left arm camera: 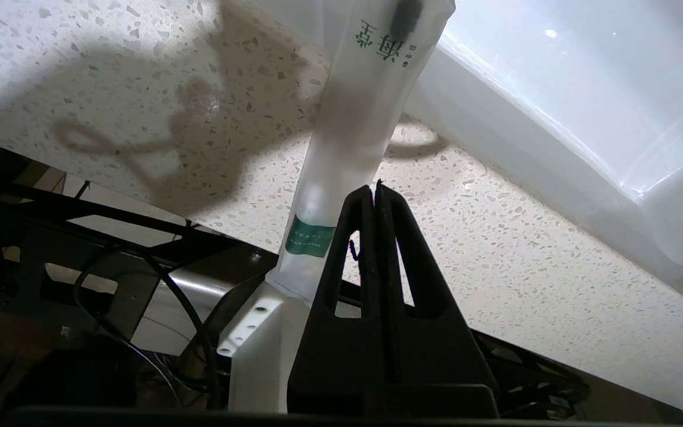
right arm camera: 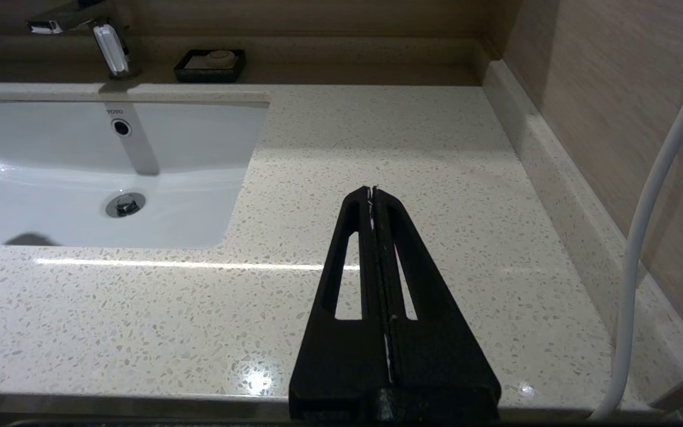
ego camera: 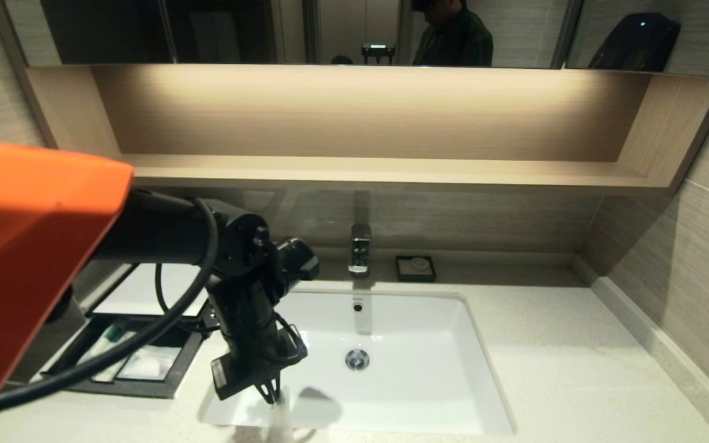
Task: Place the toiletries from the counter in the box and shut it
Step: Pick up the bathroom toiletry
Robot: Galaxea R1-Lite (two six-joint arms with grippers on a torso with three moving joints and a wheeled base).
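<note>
My left gripper [ego camera: 271, 394] [left arm camera: 373, 187] is shut on a long narrow pale toiletry packet [left arm camera: 365, 107] with a green label. The packet [ego camera: 280, 421] hangs at the front-left corner of the white basin [ego camera: 428, 344], over the speckled counter [ego camera: 576, 369]. Left of it sits the black box [ego camera: 170, 384] with its white top panel [ego camera: 139, 289] and its drawer pulled out. A long packet [ego camera: 105, 341] and a square packet [ego camera: 148, 363] lie in the drawer. My right gripper [right arm camera: 373, 188] is shut on nothing, over the counter [right arm camera: 436, 148] right of the basin; it is out of the head view.
A chrome faucet [ego camera: 359, 249] stands behind the basin, with a small black dish [ego camera: 415, 268] to its right. A wooden shelf [ego camera: 367, 169] runs above. My left arm's orange link [ego camera: 28, 258] hides part of the box. A wall upstand [ego camera: 656, 344] borders the counter on the right.
</note>
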